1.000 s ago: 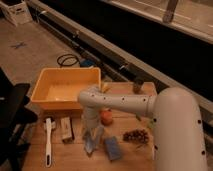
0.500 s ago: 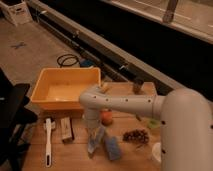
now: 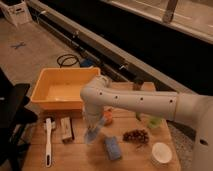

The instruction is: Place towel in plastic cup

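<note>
Pale grey-blue towel (image 3: 91,135) hangs above the front-centre of the wooden table (image 3: 75,161), w/ the gripper (image 3: 94,126) pointing down over it, claw pinched tight on the cloth's top. Green plastic cup (image 3: 154,121) stands upright well apart on the camera's right, beyond the orange fruit (image 3: 108,116) & grapes (image 3: 136,135). Blue sponge (image 3: 113,148) lies just right of the towel, white cup (image 3: 161,152) nr the front-right corner, yellow bin (image 3: 55,92) behind.

Thin pale grey-blue cloth towel (image 3: 90,135) hangs limp from closed gripper (image 3: 93,126), just in front of yellow plastic tub (image 3: 55,104). Small translucent light green plastic cup (image 3: 154,122) stands upright, right of tub.
</note>
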`<state>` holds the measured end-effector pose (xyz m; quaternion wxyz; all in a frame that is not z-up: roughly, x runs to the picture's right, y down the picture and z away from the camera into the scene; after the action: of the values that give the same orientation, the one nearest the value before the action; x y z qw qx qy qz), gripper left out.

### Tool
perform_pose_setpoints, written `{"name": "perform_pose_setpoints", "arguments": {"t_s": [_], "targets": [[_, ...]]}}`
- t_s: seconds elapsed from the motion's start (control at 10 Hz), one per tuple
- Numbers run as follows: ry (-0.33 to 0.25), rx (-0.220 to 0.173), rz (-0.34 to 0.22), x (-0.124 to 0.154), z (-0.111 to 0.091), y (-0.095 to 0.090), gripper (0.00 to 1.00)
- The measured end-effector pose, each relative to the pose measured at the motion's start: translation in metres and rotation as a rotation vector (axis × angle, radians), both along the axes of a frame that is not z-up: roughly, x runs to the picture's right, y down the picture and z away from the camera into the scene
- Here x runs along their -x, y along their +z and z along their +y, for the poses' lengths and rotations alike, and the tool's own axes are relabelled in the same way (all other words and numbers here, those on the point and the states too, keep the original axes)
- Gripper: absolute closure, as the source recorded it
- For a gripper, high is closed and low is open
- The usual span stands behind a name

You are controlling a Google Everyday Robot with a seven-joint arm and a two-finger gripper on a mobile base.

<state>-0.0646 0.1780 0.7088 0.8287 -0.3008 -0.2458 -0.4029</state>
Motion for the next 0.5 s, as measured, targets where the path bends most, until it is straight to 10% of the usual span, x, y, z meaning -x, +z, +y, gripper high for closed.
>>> {"name": "perform_pose_setpoints", "arguments": {"t_s": [0.5], "targets": [[0.115,-0.036,0.208,-0.09,-0.032,0.019,1.0]]}}
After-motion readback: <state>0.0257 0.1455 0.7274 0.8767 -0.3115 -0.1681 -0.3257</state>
